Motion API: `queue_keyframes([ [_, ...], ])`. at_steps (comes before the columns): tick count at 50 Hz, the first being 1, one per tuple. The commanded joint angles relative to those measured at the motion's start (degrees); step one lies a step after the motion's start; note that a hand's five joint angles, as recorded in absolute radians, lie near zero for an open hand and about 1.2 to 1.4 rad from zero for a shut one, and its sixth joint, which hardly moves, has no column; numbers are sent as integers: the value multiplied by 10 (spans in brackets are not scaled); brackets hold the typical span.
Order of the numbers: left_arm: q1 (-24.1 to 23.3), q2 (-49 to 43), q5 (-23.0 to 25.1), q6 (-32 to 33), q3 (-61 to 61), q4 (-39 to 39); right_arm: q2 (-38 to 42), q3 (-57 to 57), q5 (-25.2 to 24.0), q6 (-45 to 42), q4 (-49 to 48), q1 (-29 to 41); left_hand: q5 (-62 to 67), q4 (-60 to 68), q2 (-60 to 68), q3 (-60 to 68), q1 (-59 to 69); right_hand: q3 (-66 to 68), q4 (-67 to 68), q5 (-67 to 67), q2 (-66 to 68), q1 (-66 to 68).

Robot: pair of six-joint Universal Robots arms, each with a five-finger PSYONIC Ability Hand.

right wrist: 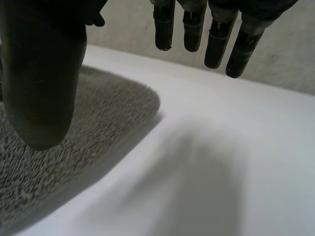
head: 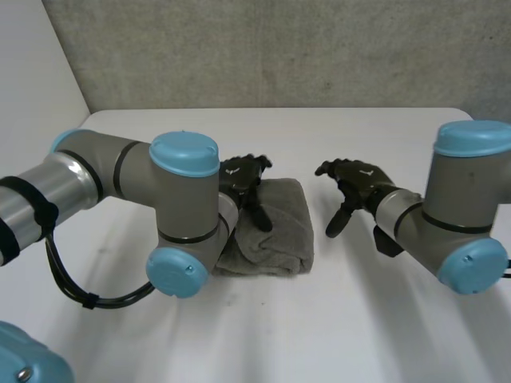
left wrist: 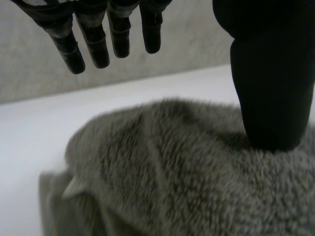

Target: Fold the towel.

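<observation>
Grey fluffy towel (head: 279, 233) folded in a thick wad; left hand (head: 243, 177) relaxed, thumb prob on it, right hand (head: 355, 185) slack beside.

You've got the grey towel (head: 283, 231) lying folded into a thick pad mid-bench (head: 319, 319), with its left part hidden behind the left arm (head: 120, 175) elbow. The left hand (head: 243, 175) sits over the towel's far-left area, fingers loose, one reaching down toward the cloth; can't tell if it touches. The right hand (head: 351, 179) hangs over the bench beside the towel's right edge, apart from it, fingers drooping and spread. The right arm (head: 455, 207) comes in from the right. A grey concrete wall (head: 279, 48) stands behind the bench.
</observation>
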Motion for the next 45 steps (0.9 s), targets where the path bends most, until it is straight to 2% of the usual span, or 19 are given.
queue_keyframes([
  [1, 14, 2, -40, 5, -45, -52, 55, -79, -9, -1, 48, 23, 11, 13, 12, 13, 14, -36, -46, -31, -44, -32],
  [9, 30, 58, -48, 7, -152, -44, 65, -93, -55, 1, 57, 59, -18, -15, -16, -16, -15, -36, -46, -31, -44, -32],
  [16, 49, 87, -48, 15, -203, 5, 93, -100, -50, -1, 54, 82, -16, -14, -15, -14, -13, -36, -46, -31, -44, -32],
  [20, 52, 86, -48, 30, -209, 11, 119, -120, -32, -11, 58, 85, -18, -15, -16, -16, -15, -36, -46, -31, -44, -32],
  [27, 52, 91, -48, 42, -211, 19, 110, -125, -10, -50, 60, 86, -23, -20, -21, -21, -20, -36, -46, -31, -44, -32],
  [30, 52, 114, -47, 42, -204, 15, 76, -120, -10, -51, 60, 86, -25, -22, -23, -23, -22, -36, -46, -31, -44, -32],
  [34, 53, 155, -46, 42, -201, 14, -10, -100, -12, -48, 55, 79, -25, -22, -23, -23, -22, -36, -46, -31, -44, -32],
  [38, 66, 240, -46, 43, -190, 12, -110, -80, -6, -49, 46, 65, -33, -30, -31, -31, -30, -36, -46, -31, -44, -32],
  [39, 76, 267, -45, 43, -184, 11, -110, -80, -6, -49, 46, 65, -35, -32, -33, -33, -32, -36, -46, -31, -44, -32],
  [41, 87, 294, -44, 43, -179, 6, -137, -76, 4, -50, 41, 49, -37, -34, -35, -34, -34, -36, -46, -31, -44, -32],
  [45, 107, 342, -43, 45, -170, -18, -202, -74, 71, -54, 46, 6, -42, -39, -40, -40, -39, -36, -46, -31, -44, -32],
])
